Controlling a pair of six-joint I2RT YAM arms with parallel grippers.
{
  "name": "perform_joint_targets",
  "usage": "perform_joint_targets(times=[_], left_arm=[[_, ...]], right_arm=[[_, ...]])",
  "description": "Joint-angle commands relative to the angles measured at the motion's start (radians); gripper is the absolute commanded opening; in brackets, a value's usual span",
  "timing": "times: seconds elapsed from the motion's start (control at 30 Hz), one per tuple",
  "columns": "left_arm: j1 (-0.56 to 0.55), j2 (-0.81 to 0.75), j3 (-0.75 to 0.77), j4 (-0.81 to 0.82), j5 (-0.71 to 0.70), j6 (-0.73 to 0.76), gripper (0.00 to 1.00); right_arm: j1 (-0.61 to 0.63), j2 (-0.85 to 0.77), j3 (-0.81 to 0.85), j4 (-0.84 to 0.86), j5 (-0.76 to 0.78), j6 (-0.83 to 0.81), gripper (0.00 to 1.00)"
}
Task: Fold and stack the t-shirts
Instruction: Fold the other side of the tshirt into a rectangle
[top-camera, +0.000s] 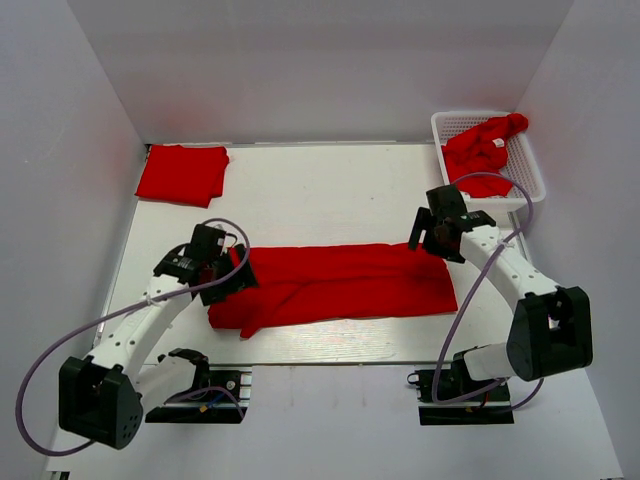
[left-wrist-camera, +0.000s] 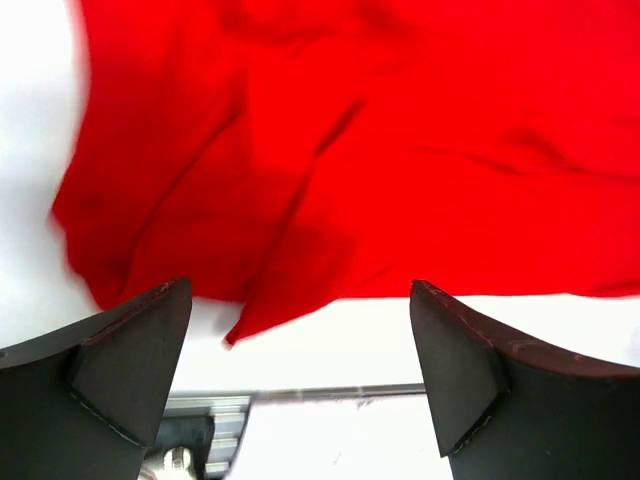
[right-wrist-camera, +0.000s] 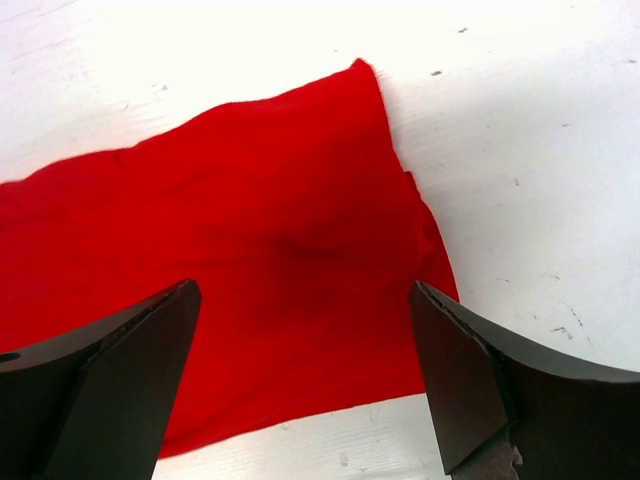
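A red t-shirt (top-camera: 345, 285) lies folded into a long band across the middle of the table. It fills the upper part of the left wrist view (left-wrist-camera: 380, 150) and the middle and lower left of the right wrist view (right-wrist-camera: 250, 270). My left gripper (top-camera: 222, 268) is open and empty over the band's left end. My right gripper (top-camera: 425, 235) is open and empty over the band's far right corner. A folded red t-shirt (top-camera: 183, 174) lies at the far left corner. Another crumpled red t-shirt (top-camera: 482, 150) sits in the basket.
A white lattice basket (top-camera: 528, 160) stands at the far right corner. White walls close in the table on the left, back and right. The arm bases (top-camera: 200, 395) sit at the near edge.
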Motion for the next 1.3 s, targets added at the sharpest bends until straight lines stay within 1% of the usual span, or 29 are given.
perform_joint_targets(times=[0.0, 0.03, 0.17, 0.23, 0.33, 0.5, 0.53, 0.7, 0.77, 0.87, 0.9, 0.93, 0.97, 1.0, 1.13, 1.2, 1.27], left_arm=[[-0.003, 0.055, 0.064, 0.204, 0.109, 0.156, 1.0], [-0.003, 0.12, 0.079, 0.205, 0.098, 0.156, 1.0], [-0.021, 0.268, 0.151, 0.192, 0.089, 0.168, 1.0], [-0.032, 0.296, 0.151, 0.202, 0.089, 0.182, 0.98], [-0.041, 0.31, 0.151, 0.211, 0.075, 0.214, 0.78], [-0.073, 0.36, 0.151, 0.202, 0.026, 0.243, 0.56], [-0.082, 0.383, 0.151, 0.202, 0.026, 0.252, 0.54], [-0.105, 0.44, 0.161, 0.171, -0.074, 0.237, 0.53], [-0.105, 0.455, 0.161, 0.18, -0.074, 0.227, 0.53], [-0.115, 0.475, 0.171, 0.2, -0.063, 0.226, 0.45], [-0.124, 0.475, 0.171, 0.209, -0.063, 0.226, 0.39], [-0.124, 0.486, 0.182, 0.209, -0.063, 0.226, 0.39], [-0.124, 0.486, 0.182, 0.209, -0.063, 0.226, 0.36], [-0.136, 0.486, 0.193, 0.209, -0.063, 0.226, 0.35], [-0.147, 0.486, 0.203, 0.189, -0.074, 0.217, 0.35], [-0.157, 0.495, 0.203, 0.189, -0.083, 0.217, 0.31], [-0.157, 0.495, 0.203, 0.189, -0.083, 0.217, 0.2]], right_arm=[[0.017, -0.048, 0.027, 0.021, -0.058, -0.083, 0.9], [0.018, -0.052, 0.021, 0.024, -0.061, -0.089, 0.9], [0.023, -0.104, -0.016, 0.041, -0.049, -0.118, 0.9], [0.023, -0.111, -0.028, 0.027, -0.034, -0.12, 0.9], [0.021, -0.1, -0.036, -0.003, 0.015, -0.1, 0.9], [0.021, -0.086, -0.05, -0.011, 0.036, -0.088, 0.9], [0.023, -0.083, -0.05, -0.008, 0.034, -0.086, 0.9], [0.018, -0.069, -0.041, -0.01, 0.033, -0.075, 0.9], [0.02, -0.068, -0.045, -0.007, 0.034, -0.072, 0.9], [0.02, -0.066, -0.047, -0.008, 0.046, -0.074, 0.9], [0.02, -0.066, -0.044, -0.011, 0.031, -0.072, 0.9], [0.02, -0.066, -0.045, -0.014, 0.034, -0.074, 0.9], [0.021, -0.066, -0.048, -0.017, 0.033, -0.072, 0.9], [0.02, -0.071, -0.045, -0.016, 0.037, -0.075, 0.9], [0.02, -0.068, -0.05, -0.017, 0.049, -0.074, 0.9], [0.02, -0.069, -0.056, -0.017, 0.048, -0.071, 0.9], [0.02, -0.069, -0.057, -0.017, 0.054, -0.069, 0.9]])
